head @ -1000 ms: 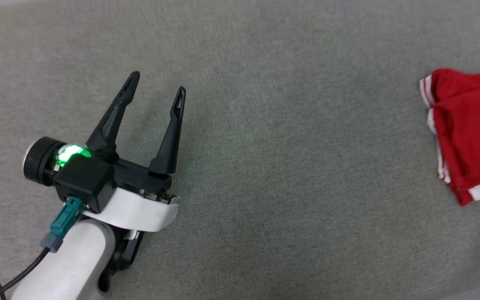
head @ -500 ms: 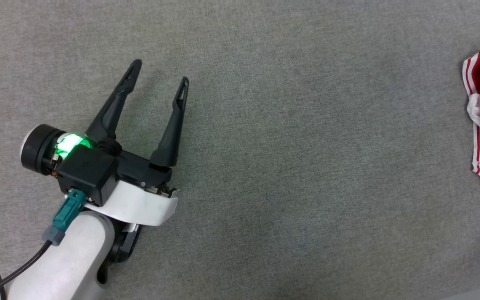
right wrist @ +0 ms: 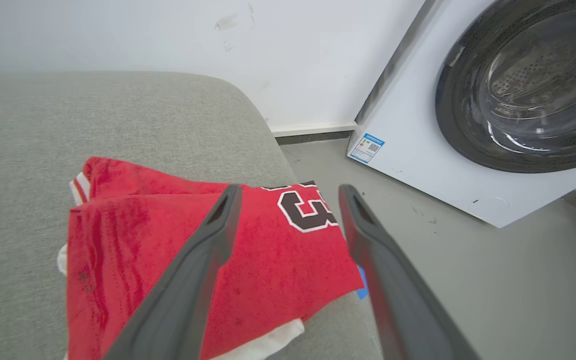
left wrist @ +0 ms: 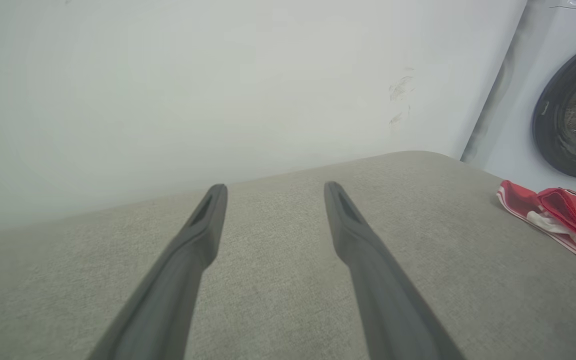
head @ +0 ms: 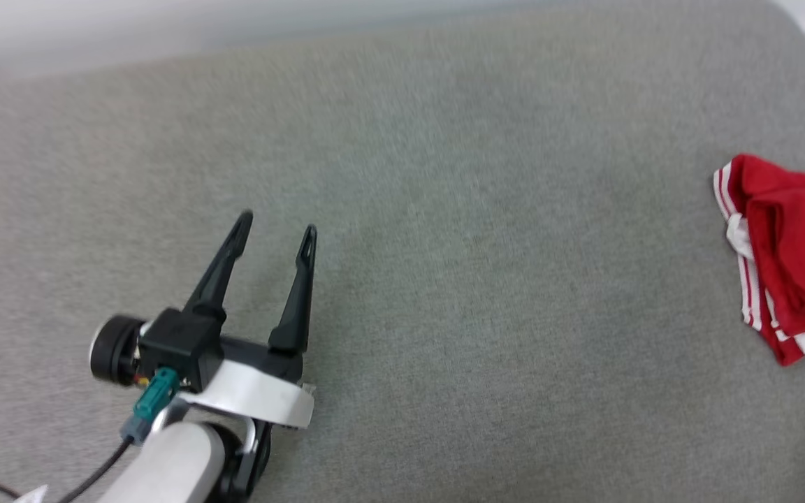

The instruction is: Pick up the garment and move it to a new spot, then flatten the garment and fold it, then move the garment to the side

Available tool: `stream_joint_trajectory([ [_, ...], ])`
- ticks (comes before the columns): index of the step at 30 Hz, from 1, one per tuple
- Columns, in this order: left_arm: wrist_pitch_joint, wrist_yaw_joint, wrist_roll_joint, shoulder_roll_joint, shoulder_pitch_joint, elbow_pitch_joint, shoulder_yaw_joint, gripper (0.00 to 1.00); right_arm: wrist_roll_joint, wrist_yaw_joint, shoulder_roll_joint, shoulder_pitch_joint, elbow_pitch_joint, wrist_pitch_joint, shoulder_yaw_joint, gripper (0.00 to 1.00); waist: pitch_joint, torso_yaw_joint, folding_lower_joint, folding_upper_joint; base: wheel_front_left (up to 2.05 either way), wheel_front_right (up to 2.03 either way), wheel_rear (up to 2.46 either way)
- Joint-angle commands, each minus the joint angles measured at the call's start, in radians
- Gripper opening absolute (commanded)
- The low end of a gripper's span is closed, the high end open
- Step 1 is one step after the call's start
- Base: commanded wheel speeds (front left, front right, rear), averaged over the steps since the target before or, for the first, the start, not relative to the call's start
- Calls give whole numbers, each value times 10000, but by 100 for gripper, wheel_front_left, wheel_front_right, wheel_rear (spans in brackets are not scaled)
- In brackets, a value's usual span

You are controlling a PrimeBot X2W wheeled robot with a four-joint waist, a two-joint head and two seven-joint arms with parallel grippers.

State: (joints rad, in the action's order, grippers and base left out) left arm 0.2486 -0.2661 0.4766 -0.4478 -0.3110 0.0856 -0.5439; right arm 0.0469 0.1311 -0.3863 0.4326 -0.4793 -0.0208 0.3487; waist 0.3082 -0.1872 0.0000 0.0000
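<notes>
Two grippers, both spread wide, nothing held. Folded red jersey T-shirt with white trim (right wrist: 128, 235) flat at right end of grey fabric cushion (head: 479, 244), near white washing machine (right wrist: 418, 150). Directly ahead of and below right gripper (right wrist: 290, 189); well apart from left gripper (head: 277, 223). Long axis unclear. Right arm judged nearer for any reach.

Red garment (head: 794, 258) far right; left end effector (head: 277, 224) splayed wide
</notes>
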Motion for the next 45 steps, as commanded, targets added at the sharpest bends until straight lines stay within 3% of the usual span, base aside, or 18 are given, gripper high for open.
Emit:
stream_joint_trajectory([
  [1, 45, -108, 55, 72, 314, -85, 36, 100, 109, -7, 157, -446, 275, -71, -191, 100, -1128, 369, 0, 0, 0, 0, 0],
  [8, 111, -565, 367, 332, 1505, -255, 214, 100, 643, -9, 899, -2636, 2610, -654, -842, 100, -2467, 1023, 0, 0, 0, 0, 0],
  [15, 137, -804, 471, 315, 2164, -463, 373, 100, 607, -6, 2604, -4258, 4719, -650, -1293, 100, -3148, 1846, 0, 0, 0, 0, 0],
  [20, 153, -876, 423, 195, 2279, -681, 556, 100, 542, -9, 3195, -4747, 5620, -293, -1927, 100, -3269, 2305, 0, 0, 0, 0, 0],
  [32, 172, -698, 484, -307, 2533, -1072, 1097, 100, 350, -9, 3369, -5604, 6946, -133, -2511, 100, -3481, 2551, 0, 0, 0, 0, 0],
  [45, 178, -262, 593, -162, 2501, -1813, 915, 100, 591, -7, 3371, -6320, 7177, -260, -2362, 100, -3558, 2376, 0, 0, 0, 0, 0],
])
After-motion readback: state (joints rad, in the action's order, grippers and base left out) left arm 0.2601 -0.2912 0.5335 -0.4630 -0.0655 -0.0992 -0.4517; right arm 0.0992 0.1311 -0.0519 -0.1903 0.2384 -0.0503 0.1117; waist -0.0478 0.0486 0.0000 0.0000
